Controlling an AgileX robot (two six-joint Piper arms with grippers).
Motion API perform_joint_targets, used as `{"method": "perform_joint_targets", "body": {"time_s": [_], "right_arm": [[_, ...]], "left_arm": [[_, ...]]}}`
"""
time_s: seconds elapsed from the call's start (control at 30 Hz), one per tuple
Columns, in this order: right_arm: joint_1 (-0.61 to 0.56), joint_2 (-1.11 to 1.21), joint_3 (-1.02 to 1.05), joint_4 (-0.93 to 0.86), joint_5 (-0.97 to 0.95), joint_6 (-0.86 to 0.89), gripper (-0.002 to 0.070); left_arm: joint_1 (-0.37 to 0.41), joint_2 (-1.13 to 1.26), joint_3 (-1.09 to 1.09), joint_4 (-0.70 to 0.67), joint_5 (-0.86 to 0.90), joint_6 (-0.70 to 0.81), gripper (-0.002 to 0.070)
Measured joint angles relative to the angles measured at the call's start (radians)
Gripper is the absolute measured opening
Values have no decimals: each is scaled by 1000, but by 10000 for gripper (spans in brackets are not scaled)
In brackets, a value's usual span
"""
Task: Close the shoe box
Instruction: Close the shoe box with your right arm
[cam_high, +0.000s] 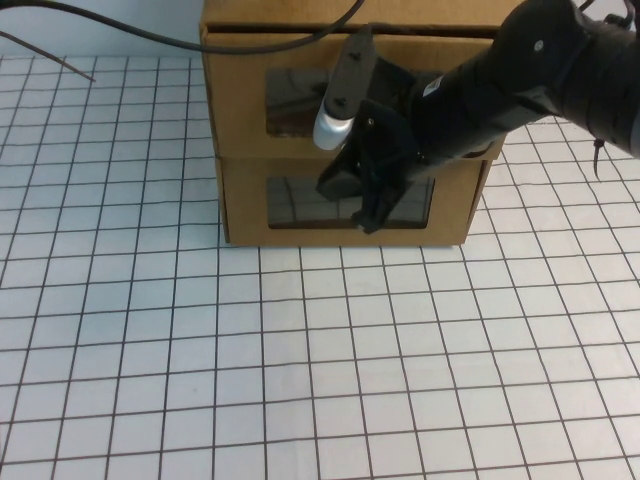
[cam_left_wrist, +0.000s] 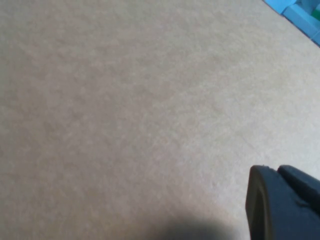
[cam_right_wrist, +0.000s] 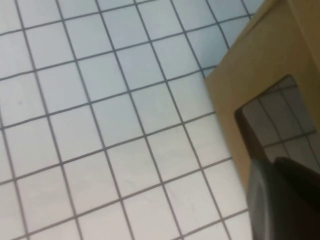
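The brown cardboard shoe box (cam_high: 245, 120) stands at the back of the table with two stacked drawers, each with a clear window. The upper drawer front seems to stand slightly forward of the lower one. My right gripper (cam_high: 370, 218) reaches in from the right, shut and empty, with its tips against the lower drawer's window. In the right wrist view my right gripper (cam_right_wrist: 282, 200) lies beside the box front (cam_right_wrist: 250, 75) and its window. My left gripper (cam_left_wrist: 280, 205) is shut, close over plain cardboard (cam_left_wrist: 125, 100); it is outside the high view.
The table (cam_high: 300, 350) is a white sheet with a dark grid. A black cable (cam_high: 150, 35) runs across the back left and over the box top. Something blue (cam_left_wrist: 300, 12) shows at a corner of the left wrist view.
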Motion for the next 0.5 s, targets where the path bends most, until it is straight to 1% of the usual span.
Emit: {"method": "perform_joint_targets", "body": {"time_s": [0.1,0.17,0.23,0.37,0.43,0.5], "right_arm": [[0,22,5,-2,-38,9,-13],[6,33,7,-4,-52,11,2],[15,33,9,-4,-51,11,41],[41,24,9,-20,-31,9,186],[49,8,9,-27,-27,7,214],[51,-16,9,-27,-27,7,214]], "left_arm": [[0,0,0,0,0,4,-6],[0,0,0,0,0,4,-6],[0,0,0,0,0,6,-5],[0,0,0,0,0,8,-6],[0,0,0,0,0,8,-6],[0,0,0,0,-2,8,-6]]}}
